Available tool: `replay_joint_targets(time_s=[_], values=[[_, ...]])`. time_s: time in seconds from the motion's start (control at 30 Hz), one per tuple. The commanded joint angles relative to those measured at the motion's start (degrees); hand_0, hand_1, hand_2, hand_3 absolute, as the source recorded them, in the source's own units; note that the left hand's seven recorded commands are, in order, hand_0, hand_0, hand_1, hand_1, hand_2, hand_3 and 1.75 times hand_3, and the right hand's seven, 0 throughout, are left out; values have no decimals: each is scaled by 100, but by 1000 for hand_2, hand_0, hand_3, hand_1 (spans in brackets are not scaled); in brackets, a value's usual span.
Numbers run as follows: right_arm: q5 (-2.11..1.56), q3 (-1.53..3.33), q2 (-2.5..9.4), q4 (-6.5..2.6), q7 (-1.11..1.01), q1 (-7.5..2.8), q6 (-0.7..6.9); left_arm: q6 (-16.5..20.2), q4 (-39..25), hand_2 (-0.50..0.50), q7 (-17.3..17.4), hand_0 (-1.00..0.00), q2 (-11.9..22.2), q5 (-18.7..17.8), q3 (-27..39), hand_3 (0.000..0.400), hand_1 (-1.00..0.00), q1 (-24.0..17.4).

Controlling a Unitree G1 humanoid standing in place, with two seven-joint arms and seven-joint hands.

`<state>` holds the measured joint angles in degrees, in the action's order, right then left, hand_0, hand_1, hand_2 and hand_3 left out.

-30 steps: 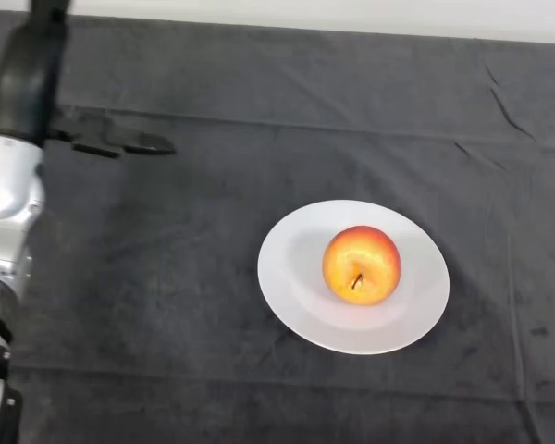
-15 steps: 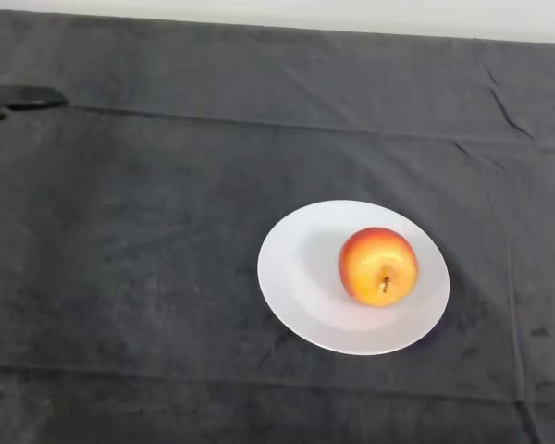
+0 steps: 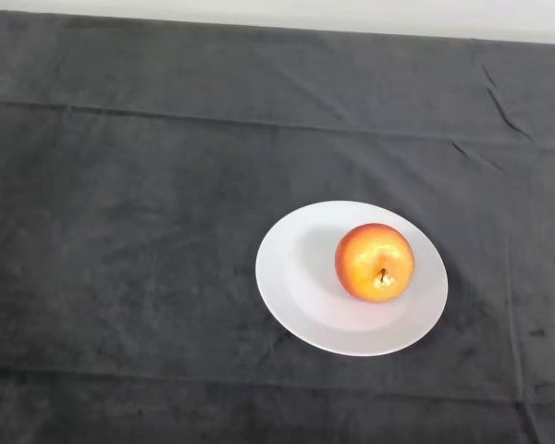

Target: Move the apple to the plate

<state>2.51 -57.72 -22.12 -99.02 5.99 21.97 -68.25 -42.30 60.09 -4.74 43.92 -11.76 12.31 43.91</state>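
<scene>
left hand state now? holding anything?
Left hand: not in view, so its state cannot be told. The apple sits on the plate, with nothing holding it.

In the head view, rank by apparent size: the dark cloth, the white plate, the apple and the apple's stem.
1. Dark grey cloth covering the table, largest by far.
2. Round white plate.
3. Red-and-yellow apple, resting on the plate.
4. Apple's short dark stem, smallest.

Soft even light; faint shadow beside the apple (image 3: pixel 374 262).
</scene>
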Motion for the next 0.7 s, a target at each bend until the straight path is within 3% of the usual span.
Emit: replay_joint_targets(time_s=[0.03, 0.37, 0.7], values=[[-139, -83, 905, -678, -14, -590, 463, -140, 299, 0, -75, 0, 280, -107, 106, 0, 0, -110], [-122, -91, 905, -697, -8, -597, 452, -96, 674, 0, -352, 0, 572, -146, 483, 0, 0, -111], [-107, -96, 901, -700, 7, -582, 449, -44, 829, 0, -664, 0, 533, -2, 551, 0, 0, 10]])
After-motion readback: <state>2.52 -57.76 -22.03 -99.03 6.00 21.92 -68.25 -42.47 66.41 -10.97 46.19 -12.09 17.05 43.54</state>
